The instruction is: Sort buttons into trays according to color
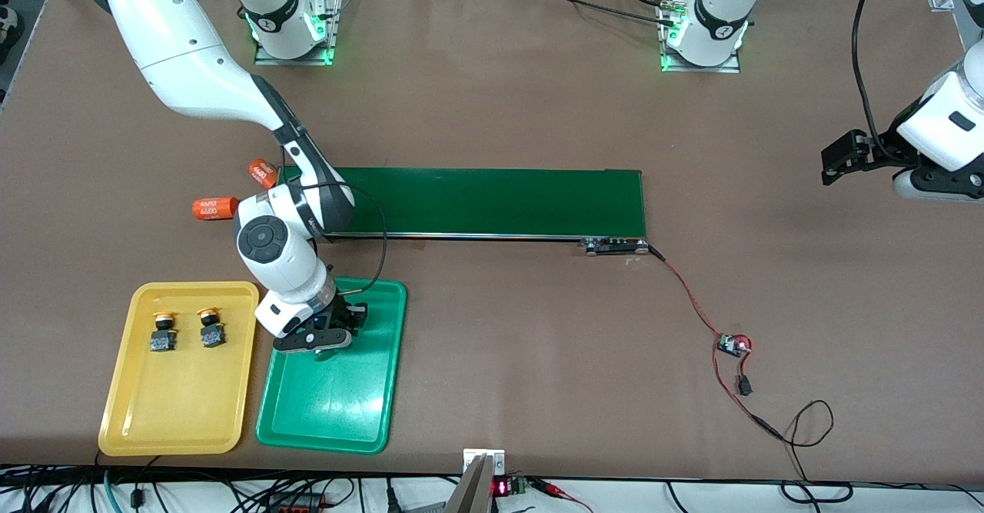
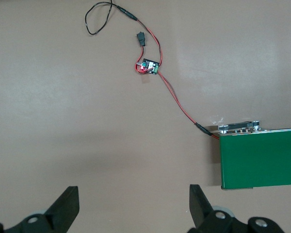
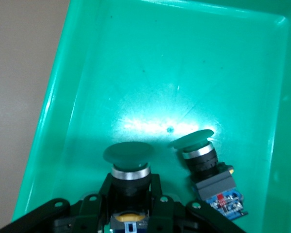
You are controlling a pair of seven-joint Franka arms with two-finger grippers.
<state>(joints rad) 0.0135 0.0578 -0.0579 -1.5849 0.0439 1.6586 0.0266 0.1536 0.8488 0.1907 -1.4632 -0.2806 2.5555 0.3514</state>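
Over the green tray (image 1: 382,390), at its end nearest the conveyor belt (image 1: 492,201), I had the right gripper (image 1: 327,341) clamped on a green-capped button (image 3: 127,160), held low over the tray floor just beside the other green button (image 3: 206,162) already lying there. Both yellow-capped buttons (image 1: 164,331) (image 1: 210,327) sat in the yellow tray (image 1: 178,413). Next I needed to part the jaws, let the button settle without knocking its neighbour, then lift clear. Left gripper (image 2: 133,201) waited, fingers apart, holding nothing, over bare table near the belt's end.
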